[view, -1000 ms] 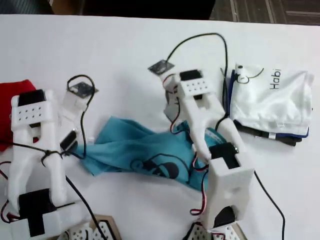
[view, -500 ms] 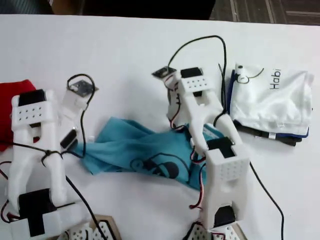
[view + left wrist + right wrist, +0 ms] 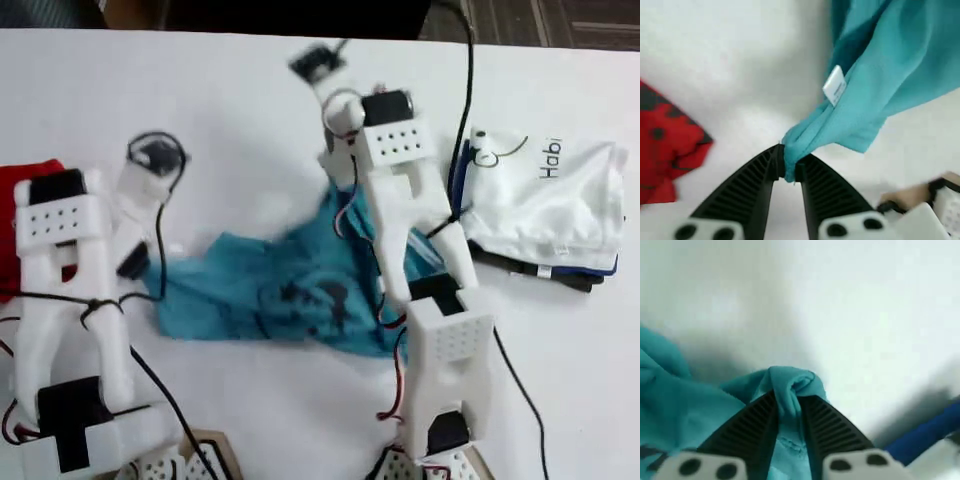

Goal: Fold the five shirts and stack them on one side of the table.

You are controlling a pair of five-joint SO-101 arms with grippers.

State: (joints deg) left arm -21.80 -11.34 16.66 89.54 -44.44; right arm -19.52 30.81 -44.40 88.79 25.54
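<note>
I had the left hand point(image 3: 788, 167) clenched on a bunched corner of the teal shirt point(image 3: 270, 290), the cloth squeezed between both fingers, with a small white tag point(image 3: 834, 86) just past the pinch. The right hand point(image 3: 787, 401) was clamped the same way on another gathered bit of the shirt's edge. Gripping it at two points looked to me like a way to pull the cloth open and lay it flat before any fold. The shirt ran between the two hands, crumpled in the middle on the tabletop point(image 3: 200, 90). Its long axis went from one hand across to the other, with the right hand's end drawn toward the far side. The printed side seemed to face up. The folded stack point(image 3: 545, 205) sat on the outer side of the right hand, probably serving as the pile, and the red shirt point(image 3: 665, 145) lay on the left hand's outer side
</note>
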